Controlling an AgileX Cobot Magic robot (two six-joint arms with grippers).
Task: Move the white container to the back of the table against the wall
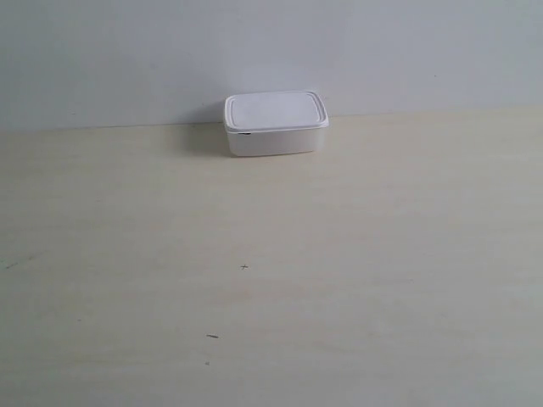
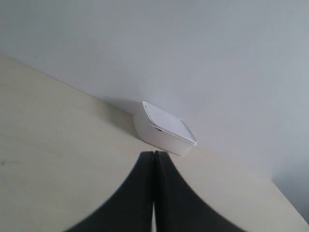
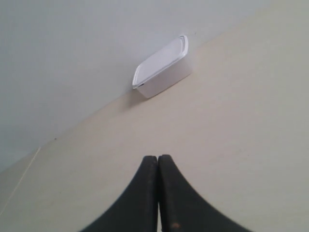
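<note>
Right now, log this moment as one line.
white container: closed, at table back by wall | left gripper: shut, empty | right gripper: shut, empty

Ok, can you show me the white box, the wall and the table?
white container [image 1: 274, 110], exterior view, middle of its lid.
wall [image 1: 127, 51], exterior view, bare patch up left of the container.
table [image 1: 365, 280], exterior view, bare wood-grain top.

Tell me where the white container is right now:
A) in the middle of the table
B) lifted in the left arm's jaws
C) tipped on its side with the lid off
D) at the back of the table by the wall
D: the white container stands upright with its lid on at the far edge of the table, right by the wall, and nothing is gripping it.
</note>
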